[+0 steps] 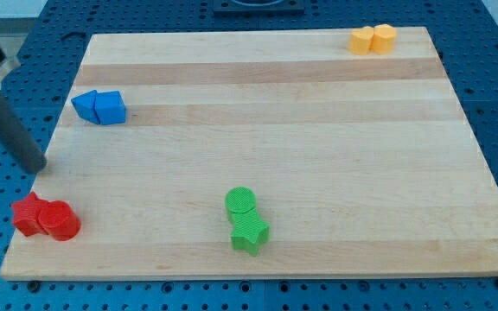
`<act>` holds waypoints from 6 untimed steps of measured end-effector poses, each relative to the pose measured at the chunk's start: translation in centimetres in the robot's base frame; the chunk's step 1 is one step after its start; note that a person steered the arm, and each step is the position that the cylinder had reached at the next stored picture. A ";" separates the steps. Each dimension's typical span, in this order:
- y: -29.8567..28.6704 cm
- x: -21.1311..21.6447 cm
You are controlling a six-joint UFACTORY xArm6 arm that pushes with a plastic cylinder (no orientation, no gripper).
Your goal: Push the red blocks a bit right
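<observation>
In the camera view, look at your red blocks: a red star-like block and a red cylinder touch each other at the near left corner of the table, the star on the left at the table's edge. My tip sits just beyond them, toward the far side and roughly above the star, apart from both. There is no claw here, only a bare rod, so nothing parts or clamps.

The pair's long axis runs left to right, so a rightward shove needs the tip on the star's left flank. You would judge that it must first swing round left and nearer, off the table's edge.

The blue blocks, green blocks and yellow blocks lie well apart.
</observation>
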State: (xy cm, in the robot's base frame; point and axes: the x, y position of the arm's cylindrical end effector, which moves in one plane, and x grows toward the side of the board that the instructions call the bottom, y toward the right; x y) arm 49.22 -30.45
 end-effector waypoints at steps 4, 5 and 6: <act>0.0 6.7; 0.0 6.5; 0.0 6.7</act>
State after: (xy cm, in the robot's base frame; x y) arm 55.95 -30.44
